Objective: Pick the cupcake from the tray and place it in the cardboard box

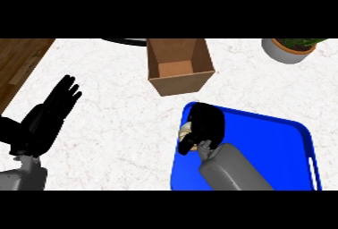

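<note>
A blue tray (277, 147) lies at the lower right of the counter. Over its left edge my right hand (206, 125) curls down around the cupcake (187, 130), of which only a pale sliver shows at the hand's left side. The open cardboard box (178, 67) stands just beyond the tray, at the top centre, with nothing visible inside. My left hand (49, 114) rests open at the left, fingers straight and pointing away, well apart from the tray and the box.
A white pot with a green plant (289, 48) stands at the top right. A dark round rim (125, 41) shows behind the box. The wooden floor (20, 58) lies past the counter's left edge.
</note>
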Action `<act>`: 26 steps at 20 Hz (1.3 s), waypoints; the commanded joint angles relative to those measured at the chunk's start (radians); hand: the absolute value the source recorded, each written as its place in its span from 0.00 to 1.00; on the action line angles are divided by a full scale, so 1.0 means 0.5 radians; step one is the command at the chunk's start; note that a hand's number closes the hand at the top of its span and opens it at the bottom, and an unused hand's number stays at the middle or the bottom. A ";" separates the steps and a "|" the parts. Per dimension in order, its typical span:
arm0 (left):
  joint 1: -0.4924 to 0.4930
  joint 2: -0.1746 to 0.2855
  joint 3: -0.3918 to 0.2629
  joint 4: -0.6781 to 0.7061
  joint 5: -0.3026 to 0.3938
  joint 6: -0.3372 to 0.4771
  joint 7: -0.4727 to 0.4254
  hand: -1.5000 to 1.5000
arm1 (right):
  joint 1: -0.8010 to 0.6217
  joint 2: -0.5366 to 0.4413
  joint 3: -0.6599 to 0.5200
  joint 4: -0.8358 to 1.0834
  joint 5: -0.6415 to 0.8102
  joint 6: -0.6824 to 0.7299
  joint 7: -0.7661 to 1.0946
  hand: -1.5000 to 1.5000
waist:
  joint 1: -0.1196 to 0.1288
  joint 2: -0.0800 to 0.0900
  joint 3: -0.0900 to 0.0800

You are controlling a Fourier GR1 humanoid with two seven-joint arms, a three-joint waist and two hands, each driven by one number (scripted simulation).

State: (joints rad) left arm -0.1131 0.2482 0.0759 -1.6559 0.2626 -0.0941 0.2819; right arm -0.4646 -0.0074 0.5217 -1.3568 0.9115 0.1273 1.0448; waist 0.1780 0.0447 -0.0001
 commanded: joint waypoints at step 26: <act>-0.191 -0.047 -0.103 0.171 -0.077 0.015 0.058 0.50 | -1.985 0.013 -0.115 1.161 0.256 -0.305 0.774 1.00 | 0.049 -0.044 -0.020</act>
State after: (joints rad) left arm -0.2123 0.2217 0.0201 -1.5810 0.2256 -0.0871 0.3088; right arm -1.3690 -0.0147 0.4762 -0.8430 1.0122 0.0047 1.1932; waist 0.2205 0.0245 -0.0101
